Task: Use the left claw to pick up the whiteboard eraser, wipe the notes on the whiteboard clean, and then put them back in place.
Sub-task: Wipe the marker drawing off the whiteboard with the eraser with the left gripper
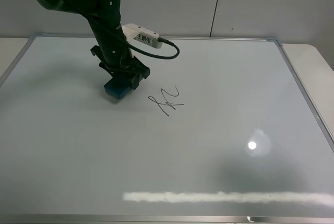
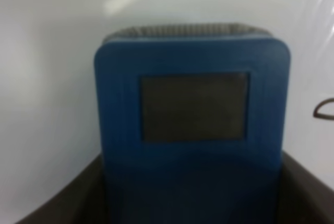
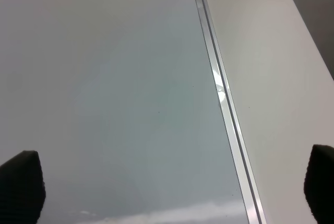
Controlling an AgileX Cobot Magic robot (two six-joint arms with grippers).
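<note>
Gripping the whiteboard eraser (image 1: 116,90), the left claw (image 1: 122,79) rests it on the whiteboard (image 1: 219,130) near the notes (image 1: 167,100); right gripper (image 3: 170,185) stands wide.

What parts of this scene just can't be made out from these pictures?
Exterior high: the left claw covers most of the whiteboard eraser; whether it touches the whiteboard is unclear.
Exterior high: the white tag print is too small.
Left wrist: eraser blurred; the notes cut off by the edge.
Right wrist: right gripper cut off except its fingertips.
</note>
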